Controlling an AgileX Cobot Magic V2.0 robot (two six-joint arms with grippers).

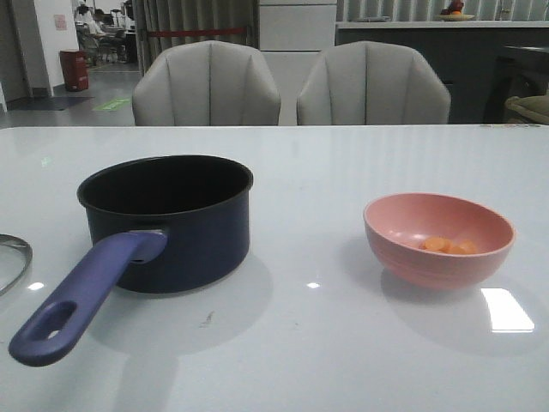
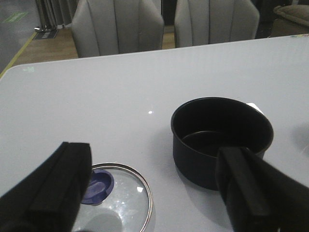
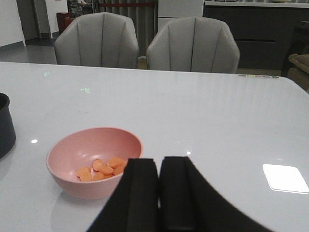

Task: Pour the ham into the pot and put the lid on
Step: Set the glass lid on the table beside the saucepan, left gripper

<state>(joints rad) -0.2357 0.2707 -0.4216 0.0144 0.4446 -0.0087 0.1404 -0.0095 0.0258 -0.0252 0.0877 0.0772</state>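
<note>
A round dark navy pot (image 1: pixel 167 221) with a black, bare inside is seen upright on the left part of the glossy white tabletop (image 1: pixel 343 343). Its long purple-blue handle (image 1: pixel 81 299), smooth and pierced by an oval hole near the end, is pointed toward the robot. Well apart on the right, a smooth pink bowl (image 1: pixel 438 239) is set, and a few small orange rounded slices of ham (image 1: pixel 448 246) are gathered on its bottom. At the far left edge of the front view only a curved piece of the lid (image 1: pixel 14 262) is shown; in the left wrist view its clear glass, steel rim and blue notched knob (image 2: pixel 97 187) are seen lying flat on the tabletop near the pot.

The left pincer (image 2: pixel 159 193) is held spread wide above the tabletop, one black finger over the lid and the other in front of the pot, with nothing between them. The right pincer (image 3: pixel 159 193) is pressed together, empty, and poised well above the tabletop.

Window glare is reflected in bright patches on the tabletop. Two grey padded chairs (image 1: pixel 206 86) are placed behind the far edge, and a dark counter (image 1: pixel 412 39) is seen behind them.
</note>
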